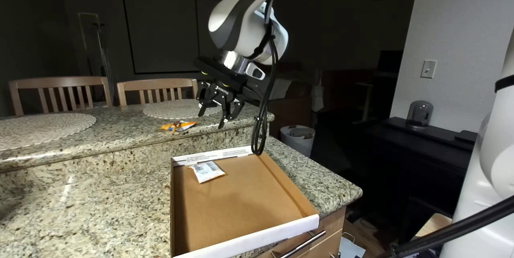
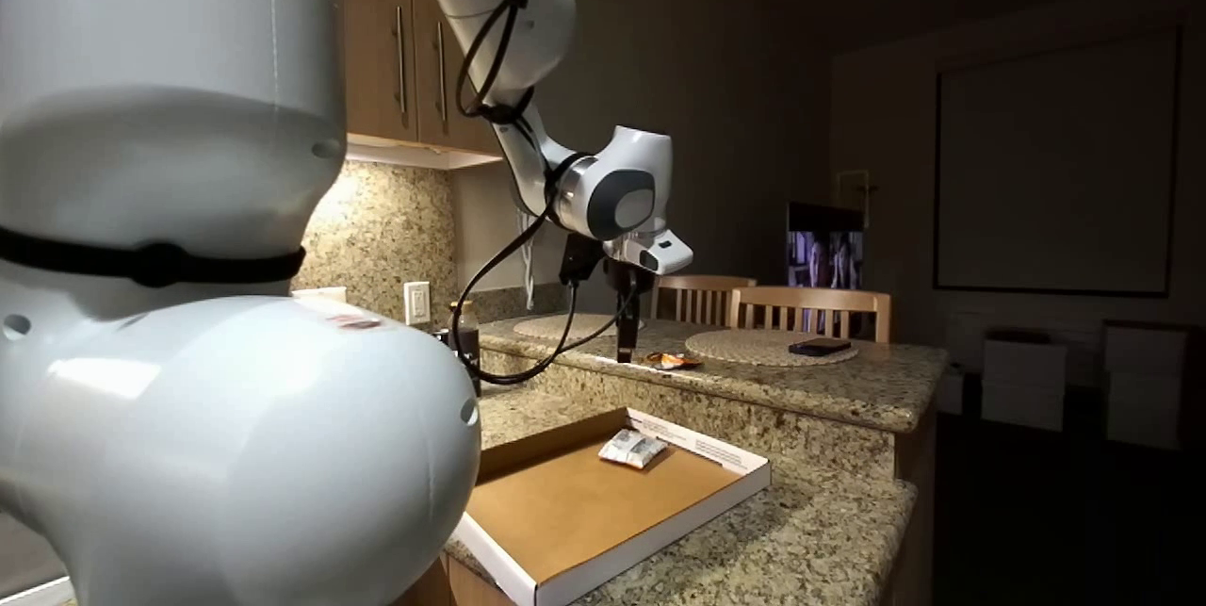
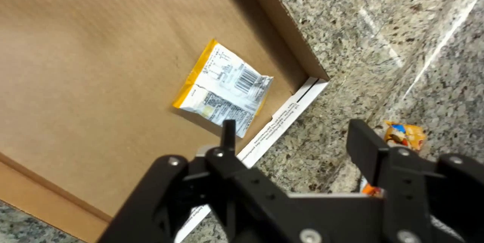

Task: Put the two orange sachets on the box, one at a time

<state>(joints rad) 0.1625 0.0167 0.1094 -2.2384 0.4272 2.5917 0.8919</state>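
Observation:
The box [image 1: 241, 202] lies open on the lower counter, brown inside with white rims; it also shows in an exterior view [image 2: 575, 507] and the wrist view [image 3: 113, 84]. One sachet [image 3: 228, 86], white side up with orange-yellow edges, lies inside near a corner and shows in both exterior views [image 1: 207, 171] [image 2: 632, 449]. Another orange sachet [image 1: 178, 126] lies on the raised ledge [image 2: 672, 361]. In the wrist view it [image 3: 406, 135] is partly hidden by a finger; whether the orange-white bit below belongs to it I cannot tell. My gripper [image 1: 212, 119] [image 3: 293, 133] is open and empty, above the ledge edge beside it.
The raised granite ledge [image 1: 132, 141] stands behind the box. Round woven mats [image 1: 44, 127] lie on it, one with a dark phone-like object [image 2: 820, 347]. Wooden chairs [image 1: 156, 87] stand behind. A dark bottle [image 2: 464, 342] stands near the wall. Arm cables [image 1: 261, 129] hang near the box's far rim.

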